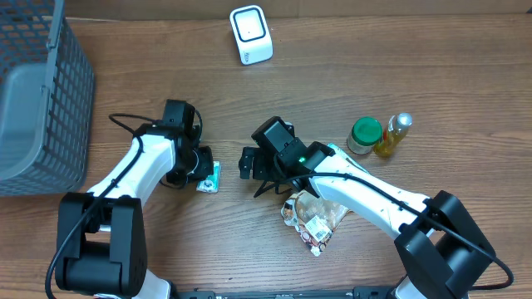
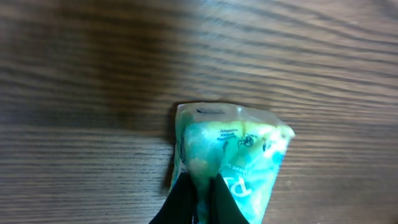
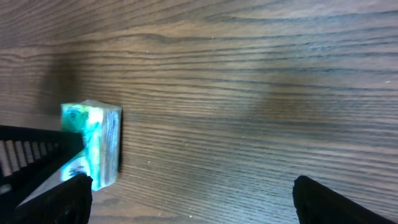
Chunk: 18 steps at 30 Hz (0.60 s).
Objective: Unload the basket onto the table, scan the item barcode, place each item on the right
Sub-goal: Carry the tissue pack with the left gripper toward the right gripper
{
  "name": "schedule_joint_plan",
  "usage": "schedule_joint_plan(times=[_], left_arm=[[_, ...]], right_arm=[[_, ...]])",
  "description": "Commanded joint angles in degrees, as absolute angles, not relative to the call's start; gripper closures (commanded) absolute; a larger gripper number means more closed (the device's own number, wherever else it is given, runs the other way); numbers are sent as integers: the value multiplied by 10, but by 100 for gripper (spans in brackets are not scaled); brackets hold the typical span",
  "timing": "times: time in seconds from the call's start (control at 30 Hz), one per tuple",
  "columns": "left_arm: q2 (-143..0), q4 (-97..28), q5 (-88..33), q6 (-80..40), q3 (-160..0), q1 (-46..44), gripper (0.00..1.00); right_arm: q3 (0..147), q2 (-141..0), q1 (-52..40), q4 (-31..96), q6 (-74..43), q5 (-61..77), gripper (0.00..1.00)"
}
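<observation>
Packet (image 1: 209,177), small and teal, lies pinched in the left gripper (image 1: 202,169) in the overhead view, with that arm bent low over the table (image 1: 332,75). Bare wood runs from the packet up to the white scanner (image 1: 250,34). The grey basket (image 1: 41,100) stands well to the packet's left. Just right of the packet the right gripper (image 1: 249,163) points at it, jaws wide apart. Farther right are a snack bag (image 1: 314,218), a green-lidded jar (image 1: 365,134) and an oil bottle (image 1: 394,134).

From the left wrist, the left gripper (image 2: 199,190) is clamped on the packet (image 2: 233,155)'s near edge. Open wood surrounds the packet.

From the right wrist, the right gripper (image 3: 193,193) has nothing between its spread fingers (image 3: 336,199). The packet (image 3: 93,146) stands off to the left.
</observation>
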<state>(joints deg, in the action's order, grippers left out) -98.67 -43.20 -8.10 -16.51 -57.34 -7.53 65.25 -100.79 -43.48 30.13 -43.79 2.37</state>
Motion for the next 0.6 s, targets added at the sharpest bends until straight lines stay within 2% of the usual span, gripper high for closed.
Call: schedule_joint_plan(times=[0.0, 0.17, 0.23, 0.33, 0.37, 0.47, 0.57], left_arm=[[-982, -426, -75, -199, -560, -79, 96], [-982, -425, -75, -197, -560, -79, 94], [-982, -425, -75, -197, -560, -79, 86], [-982, -425, -75, -197, -560, -79, 68], [-982, -425, -75, -197, -560, -79, 65], [-982, -423, -75, -197, -560, -79, 64], [-982, -423, -75, -197, -560, -79, 47]], right_arm=[[658, -1010, -434, 298, -441, 37, 0], [658, -1010, -434, 296, -441, 23, 0], [658, -1010, -434, 296, -441, 20, 0], [658, -1010, -434, 297, -441, 20, 0], [658, -1010, -434, 297, -441, 20, 0], [658, -1010, -434, 297, -441, 20, 0], [658, -1010, -434, 297, -441, 20, 0]])
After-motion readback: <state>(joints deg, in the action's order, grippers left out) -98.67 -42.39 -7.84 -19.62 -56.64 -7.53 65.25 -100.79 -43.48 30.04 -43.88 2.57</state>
